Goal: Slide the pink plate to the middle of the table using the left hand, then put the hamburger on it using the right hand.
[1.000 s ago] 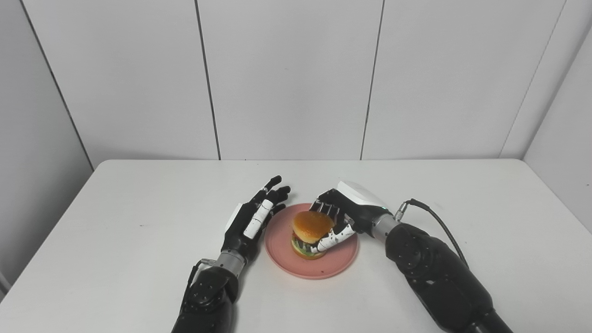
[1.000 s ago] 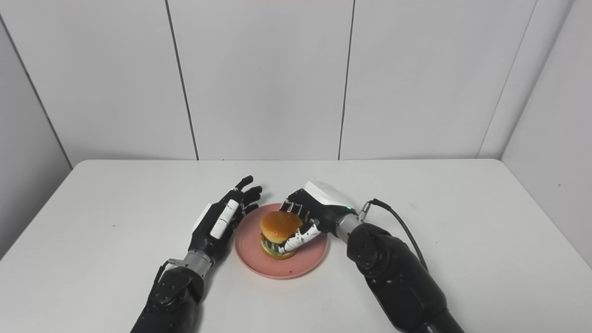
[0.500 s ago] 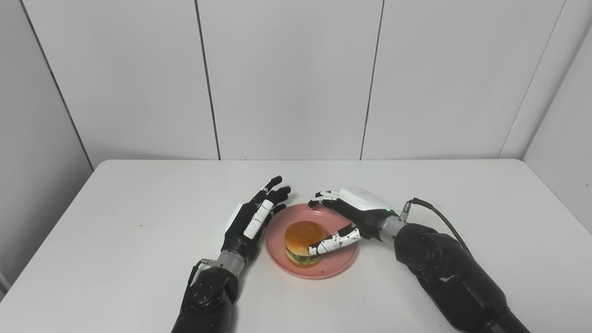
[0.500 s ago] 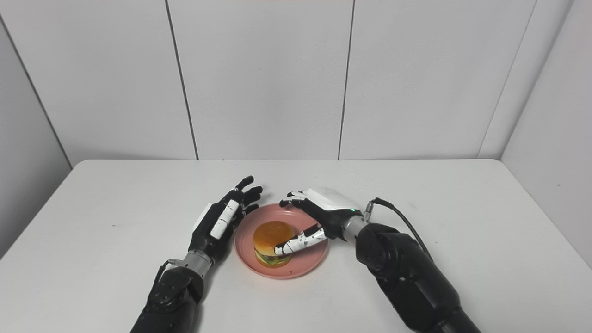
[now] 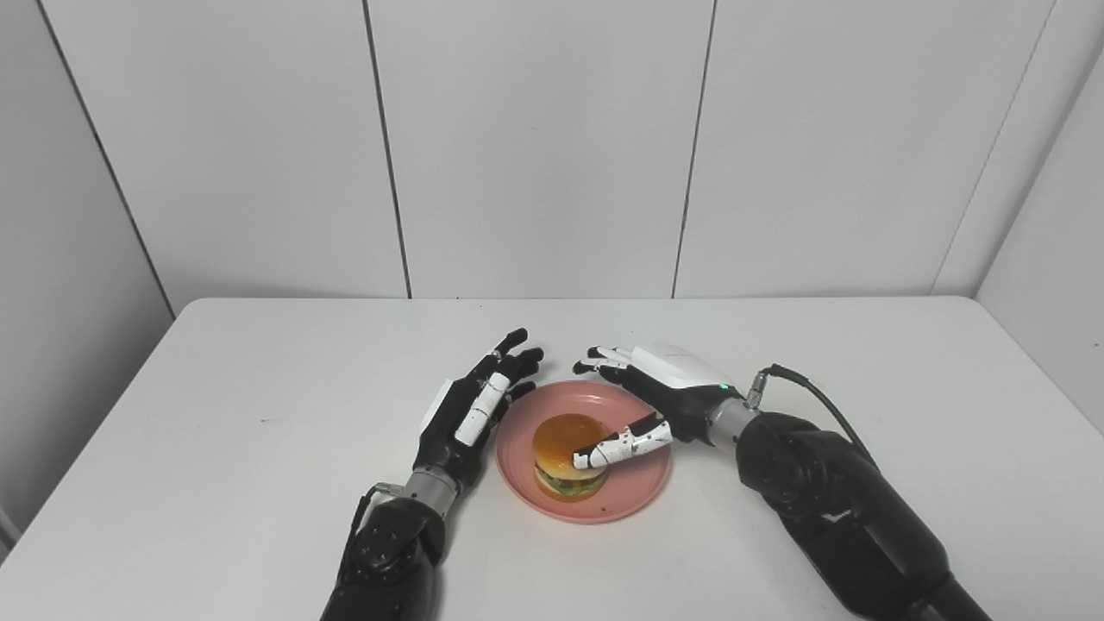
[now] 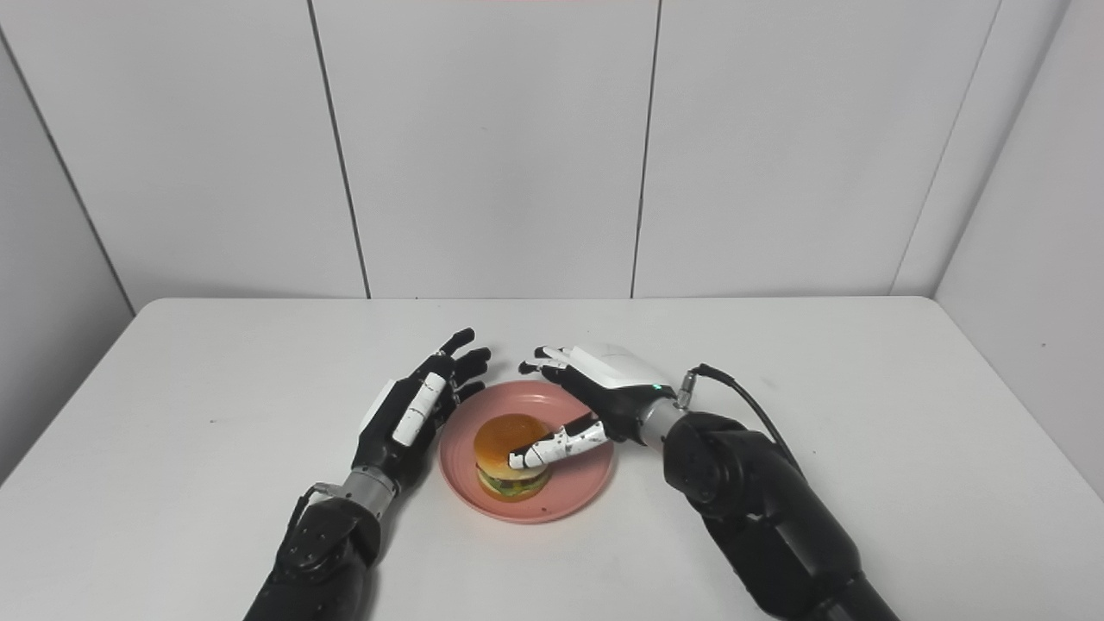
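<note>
Hamburger (image 5: 567, 455) rests on pink plate (image 5: 642, 492), mid-worktop (image 5: 216, 431). Right hand (image 5: 660, 398) fingers apart, releasing. Left hand (image 5: 470, 414) fingers apart, beside plate rim, steadying.

Free room and obstacles. The white tabletop (image 5: 259, 414) is left bare along its far edge and toward both side edges, where passage is unhindered. The centre is occupied by the round pink plate (image 5: 642, 483) carrying the toy hamburger with its orange bun (image 5: 565, 453). The plate's left rim is flanked by the black left hand (image 5: 470, 414), fingers spread; its right and far rims are overhung by the black-and-white right hand (image 5: 664, 401), fingers apart, whose thumb is laid across the hamburger.
</note>
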Controlling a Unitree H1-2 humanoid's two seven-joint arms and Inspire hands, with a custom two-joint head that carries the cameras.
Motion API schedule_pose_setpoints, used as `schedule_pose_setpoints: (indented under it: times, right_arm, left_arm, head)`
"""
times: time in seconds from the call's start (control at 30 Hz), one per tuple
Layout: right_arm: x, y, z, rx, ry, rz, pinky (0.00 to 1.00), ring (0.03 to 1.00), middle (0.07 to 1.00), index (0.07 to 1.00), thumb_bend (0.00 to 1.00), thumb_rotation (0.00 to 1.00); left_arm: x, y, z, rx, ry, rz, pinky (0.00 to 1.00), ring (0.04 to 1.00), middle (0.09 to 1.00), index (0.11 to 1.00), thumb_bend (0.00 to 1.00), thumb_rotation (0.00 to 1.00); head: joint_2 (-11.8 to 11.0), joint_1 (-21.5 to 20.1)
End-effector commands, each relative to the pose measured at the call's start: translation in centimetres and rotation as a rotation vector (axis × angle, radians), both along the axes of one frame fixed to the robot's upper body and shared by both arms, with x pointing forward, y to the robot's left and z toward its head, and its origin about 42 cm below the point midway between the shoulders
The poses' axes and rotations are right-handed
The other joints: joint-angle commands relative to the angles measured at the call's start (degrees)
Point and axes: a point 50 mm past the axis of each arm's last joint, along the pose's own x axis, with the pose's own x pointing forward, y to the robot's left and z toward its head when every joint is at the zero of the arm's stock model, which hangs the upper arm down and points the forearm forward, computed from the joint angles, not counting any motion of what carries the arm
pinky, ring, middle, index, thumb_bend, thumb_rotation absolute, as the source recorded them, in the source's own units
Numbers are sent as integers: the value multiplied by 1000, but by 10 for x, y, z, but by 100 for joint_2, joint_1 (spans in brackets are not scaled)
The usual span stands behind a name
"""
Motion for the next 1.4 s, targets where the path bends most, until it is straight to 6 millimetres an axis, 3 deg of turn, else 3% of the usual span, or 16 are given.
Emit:
schedule_pose_setpoints:
  times: [0.0, 0.07, 0.13, 0.2, 0.23, 0.4, 0.5, 0.6, 0.73, 0.9, 1.2, 1.37]
  right_arm:
    - [-1, -4, 12, 142, -160, -8, 986, 973, 940, 863, 1000, 734]
    - [-3, -9, 3, 285, -207, -37, 964, 971, 930, 868, 1000, 745]
    - [-4, -15, -6, 474, -235, -83, 870, 940, 912, 902, 915, 838]
    - [-6, -20, -14, 650, -239, -140, 875, 941, 930, 917, 879, 928]
    - [-6, -22, -16, 714, -240, -163, 953, 977, 958, 927, 854, 977]
    - [-7, -31, -33, 963, -226, -260, 895, 946, 954, 935, 838, 1000]
    - [-9, -31, -46, 1096, -154, -308, 981, 991, 995, 991, 834, 1000]
    - [-12, -28, -59, 1187, -100, -344, 999, 1000, 998, 992, 929, 994]
    - [-15, -26, -77, 1220, -45, -388, 1000, 1000, 996, 990, 950, 1000]
    - [-17, -28, -92, 1176, -7, -400, 1000, 1000, 978, 967, 936, 1000]
    - [-18, -28, -95, 1132, 85, -455, 1000, 1000, 989, 953, 944, 1000]
    - [-17, -26, -92, 1114, 81, -516, 995, 984, 975, 972, 899, 1000]
  left_arm:
    - [-21, 1, -33, -11, 76, 20, 877, 895, 848, 879, 853, 783]
    - [-20, 3, -33, -20, 73, 43, 880, 898, 850, 876, 859, 783]
    - [-17, 5, -30, -23, 59, 86, 892, 916, 877, 871, 879, 765]
    - [-14, 6, -25, -4, 31, 145, 929, 968, 928, 869, 902, 737]
    - [-13, 6, -22, 9, 16, 171, 974, 990, 977, 883, 897, 744]
    - [-10, 9, -10, 50, -33, 266, 1000, 1000, 1000, 907, 904, 759]
    - [-11, 14, -3, 95, -40, 346, 1000, 1000, 991, 914, 834, 833]
    - [-13, 16, 0, 105, -37, 397, 1000, 1000, 983, 926, 765, 919]
    - [-16, 16, 3, 94, -32, 420, 1000, 1000, 988, 948, 728, 948]
    - [-16, 13, 8, 97, -5, 395, 1000, 1000, 1000, 995, 787, 998]
    - [-9, 12, 13, 80, 75, 357, 1000, 1000, 1000, 1000, 807, 932]
    - [-8, 15, 16, 61, 121, 335, 1000, 1000, 1000, 1000, 846, 908]
  head:
    - [-36, -2]
    - [-58, -2]
    - [-23, -11]
    - [15, -40]
    - [15, -40]
    - [45, -133]
    - [62, -276]
    - [14, -354]
    - [22, -372]
    - [29, -400]
    - [53, -318]
    - [42, -319]
